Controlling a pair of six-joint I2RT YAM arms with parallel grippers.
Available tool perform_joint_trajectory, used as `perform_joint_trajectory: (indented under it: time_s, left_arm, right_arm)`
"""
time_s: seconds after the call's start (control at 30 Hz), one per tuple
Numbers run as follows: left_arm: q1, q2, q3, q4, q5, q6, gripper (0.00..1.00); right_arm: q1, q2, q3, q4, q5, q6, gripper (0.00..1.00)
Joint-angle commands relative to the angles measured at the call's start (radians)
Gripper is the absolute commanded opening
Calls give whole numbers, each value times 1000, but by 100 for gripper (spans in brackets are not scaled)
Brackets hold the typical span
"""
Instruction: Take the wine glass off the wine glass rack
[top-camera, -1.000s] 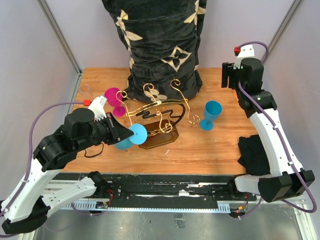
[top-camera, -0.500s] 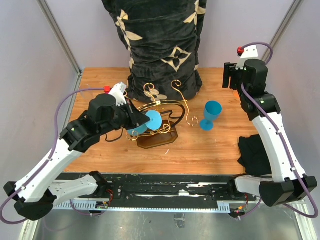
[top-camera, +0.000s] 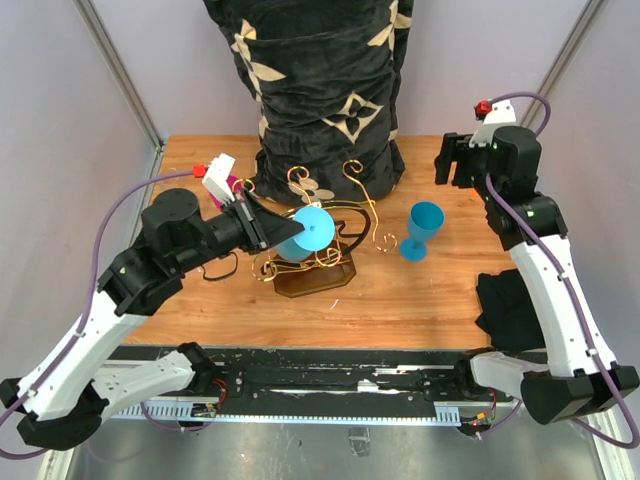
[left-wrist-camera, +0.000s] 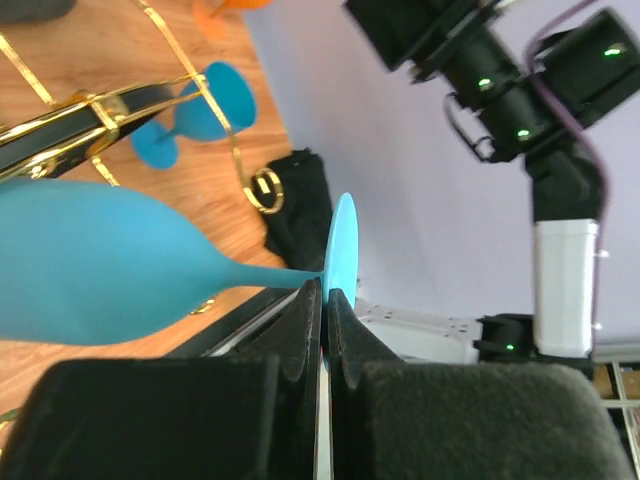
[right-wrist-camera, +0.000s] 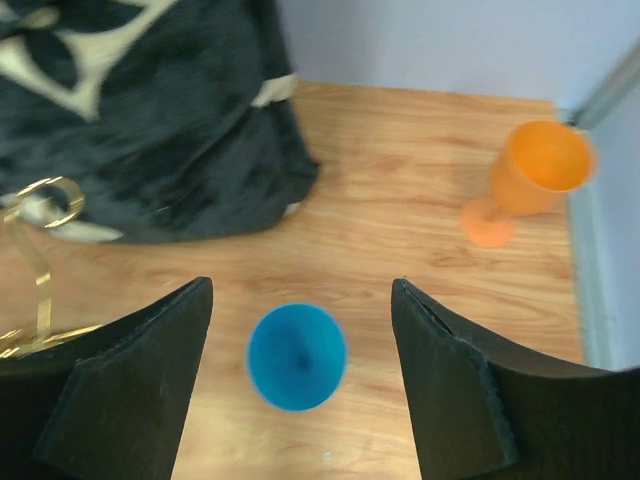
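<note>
My left gripper (top-camera: 272, 230) is shut on the round foot of a light-blue wine glass (top-camera: 311, 232) and holds it upside down above the wine glass rack (top-camera: 345, 205), a gold curly wire stand on a dark brown base (top-camera: 318, 279). In the left wrist view the fingers (left-wrist-camera: 310, 330) pinch the foot's edge (left-wrist-camera: 342, 235). The bowl (left-wrist-camera: 90, 262) points left in that view, below a gold wire (left-wrist-camera: 90, 108). My right gripper (top-camera: 452, 160) is open and empty, high over a darker blue glass (top-camera: 423, 229) standing right of the rack; this glass also shows in the right wrist view (right-wrist-camera: 297, 357).
A big black flowered cushion (top-camera: 325, 80) stands behind the rack. A magenta glass (top-camera: 236, 184) peeks out behind my left arm. An orange glass (right-wrist-camera: 533, 175) stands near the right wall. A black cloth (top-camera: 510, 310) lies front right.
My left arm has carried the light-blue glass from low at the rack's front left, rightward and up, to above the rack. My right gripper has shifted slightly.
</note>
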Motion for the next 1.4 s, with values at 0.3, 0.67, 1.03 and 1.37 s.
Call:
perform_joint_trajectory:
  time_s: [0.3, 0.67, 1.03, 1.37]
  left_arm:
    - [4, -1, 187, -1, 64, 79, 1]
    - [4, 25, 173, 36, 78, 87, 1]
    - [4, 39, 186, 57, 108, 71, 1]
    - [4, 40, 175, 70, 140, 43, 1]
  right_arm:
    - [61, -125, -181, 469, -1077, 678, 61]
    - [340, -105, -144, 650, -1131, 794, 60]
    - [408, -44, -85, 514, -1077, 670, 61]
    - [433, 44, 0, 492, -1069, 637, 13]
